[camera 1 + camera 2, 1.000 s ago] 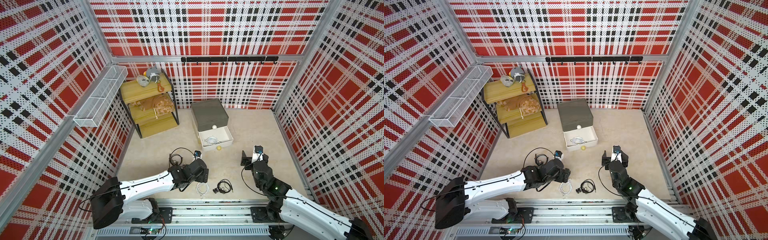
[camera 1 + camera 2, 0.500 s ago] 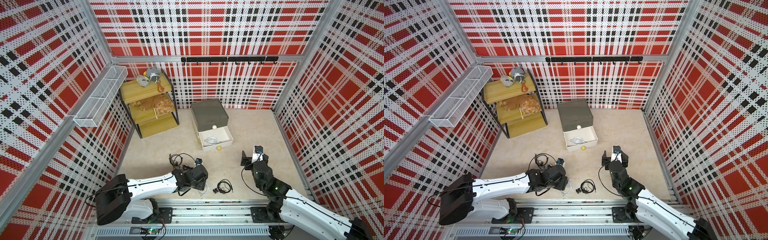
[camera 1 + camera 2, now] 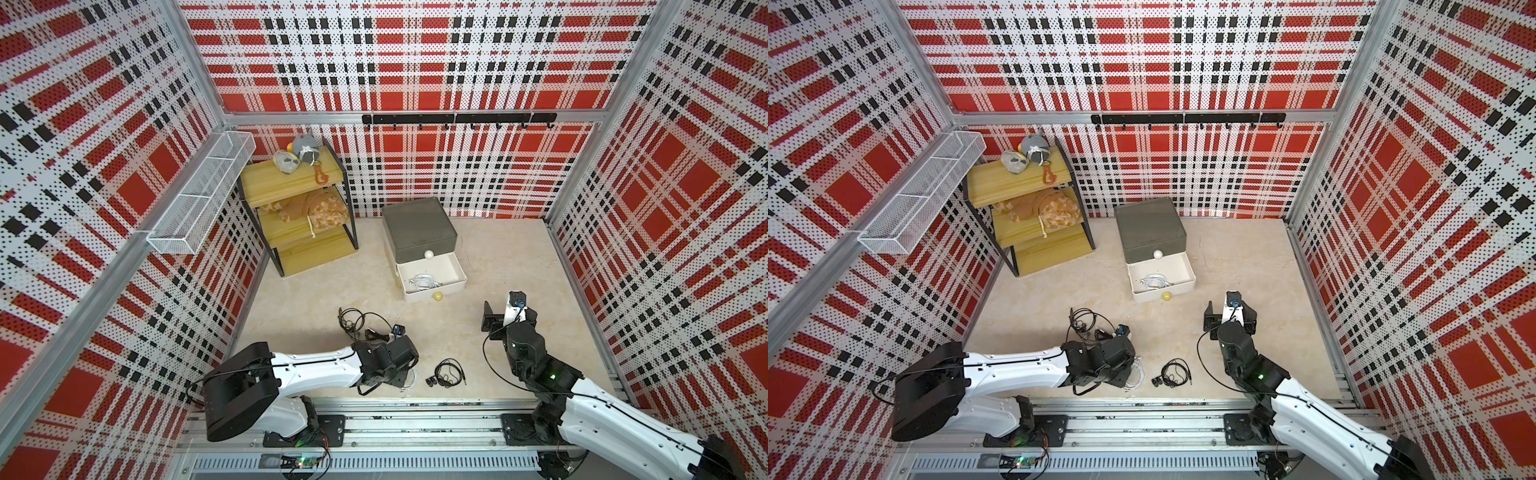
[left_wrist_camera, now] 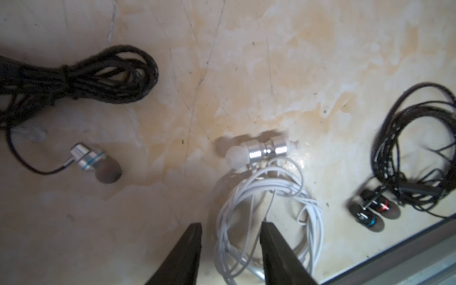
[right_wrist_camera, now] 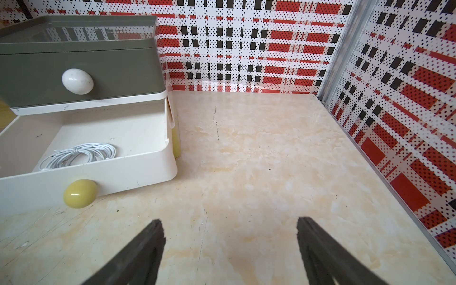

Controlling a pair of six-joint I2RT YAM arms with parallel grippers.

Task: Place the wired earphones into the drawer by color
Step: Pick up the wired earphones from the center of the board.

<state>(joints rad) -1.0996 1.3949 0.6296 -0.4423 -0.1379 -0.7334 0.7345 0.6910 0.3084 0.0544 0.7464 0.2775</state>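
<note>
Left gripper (image 4: 230,224) hangs low over the floor at about 7 o'clock in the top views, tips pointing down. Its jaws stand part-way apart, astride the coil of white earphones (image 4: 261,176). Several strands run between the fingers (image 4: 190,246), but a strip of floor shows between one finger and the cable, so no grip has closed on it. The coil's two silver earbuds (image 4: 266,149) lie touching each other, just beyond the fingertips.

A coil of black earphones (image 3: 449,372) lies at 3 o'clock of that gripper, close to the base rail (image 3: 415,405). A second black set (image 3: 353,320) lies at 11 o'clock of it, its tied bundle (image 4: 106,76) apart from its loose silver earbud (image 4: 86,158).

Right gripper (image 5: 229,220) sits at 4 o'clock with its jaws spread wide and nothing between them, only bare floor.

The drawer (image 3: 417,228) stands at 12 o'clock near the back wall. Its white tier (image 3: 432,289) is pulled out toward the arms, with another white set (image 5: 79,154) inside. The dark top tier (image 5: 118,71) is closed.
</note>
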